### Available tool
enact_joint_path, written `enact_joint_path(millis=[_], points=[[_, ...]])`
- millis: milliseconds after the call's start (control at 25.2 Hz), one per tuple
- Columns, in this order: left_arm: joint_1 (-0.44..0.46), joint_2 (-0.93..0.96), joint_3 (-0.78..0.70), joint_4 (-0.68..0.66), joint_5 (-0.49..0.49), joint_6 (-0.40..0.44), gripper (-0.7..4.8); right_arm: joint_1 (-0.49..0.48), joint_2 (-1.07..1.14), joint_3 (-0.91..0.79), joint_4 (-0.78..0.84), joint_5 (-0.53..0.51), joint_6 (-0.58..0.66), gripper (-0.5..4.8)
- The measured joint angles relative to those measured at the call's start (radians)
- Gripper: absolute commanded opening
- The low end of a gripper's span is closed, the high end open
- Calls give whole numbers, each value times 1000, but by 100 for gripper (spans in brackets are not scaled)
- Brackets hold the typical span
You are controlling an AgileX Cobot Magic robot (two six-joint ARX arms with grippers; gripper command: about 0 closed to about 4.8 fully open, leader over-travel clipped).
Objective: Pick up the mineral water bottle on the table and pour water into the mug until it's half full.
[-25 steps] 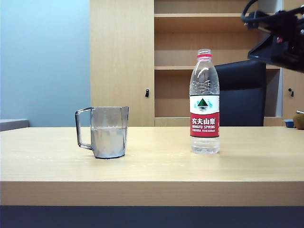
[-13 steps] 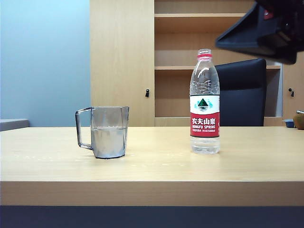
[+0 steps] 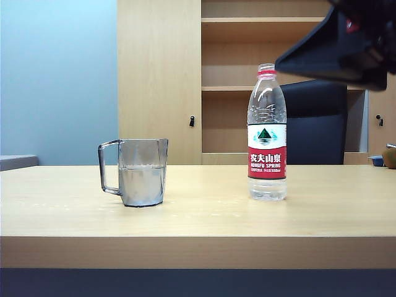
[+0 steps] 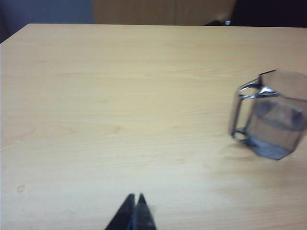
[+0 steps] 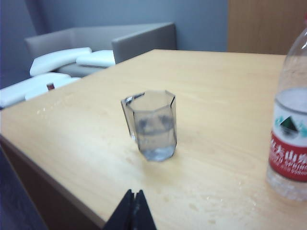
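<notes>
The mineral water bottle (image 3: 266,133) stands upright and uncapped on the table (image 3: 198,216), right of centre; it shows again in the right wrist view (image 5: 289,129). The smoky-grey mug (image 3: 137,171) stands left of it with water up to about half its height, and both wrist views show it, the left one (image 4: 271,115) and the right one (image 5: 152,124). My right gripper (image 5: 134,192) is shut and empty, high over the table's near right part; in the exterior view it is the dark shape (image 3: 309,59) up beside the bottle's neck. My left gripper (image 4: 135,196) is shut and empty above bare table, well away from the mug.
A wooden shelving cabinet (image 3: 247,80) and a dark chair (image 3: 315,120) stand behind the table. Small water spots (image 5: 201,199) lie on the tabletop near the bottle. A grey sofa with white cushions (image 5: 91,52) is beyond the table's edge.
The right arm has swung in from the upper right, closer to the camera and over towards the bottle's neck. Bottle and mug have stayed put.
</notes>
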Motion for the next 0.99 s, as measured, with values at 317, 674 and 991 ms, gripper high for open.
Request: enact_joint_path(millis=[317,674,991], points=[[0,1,-62,23,-26,7,-5,-115,-243,1,-168,-75,0,-2],[0,0,-63,26,-68,3,-5,-487,-517,2,-316,-93,0,-2],[0,0,-63,26,-69,-4,-6,-791,-718,3,-316,-90,0,-3]])
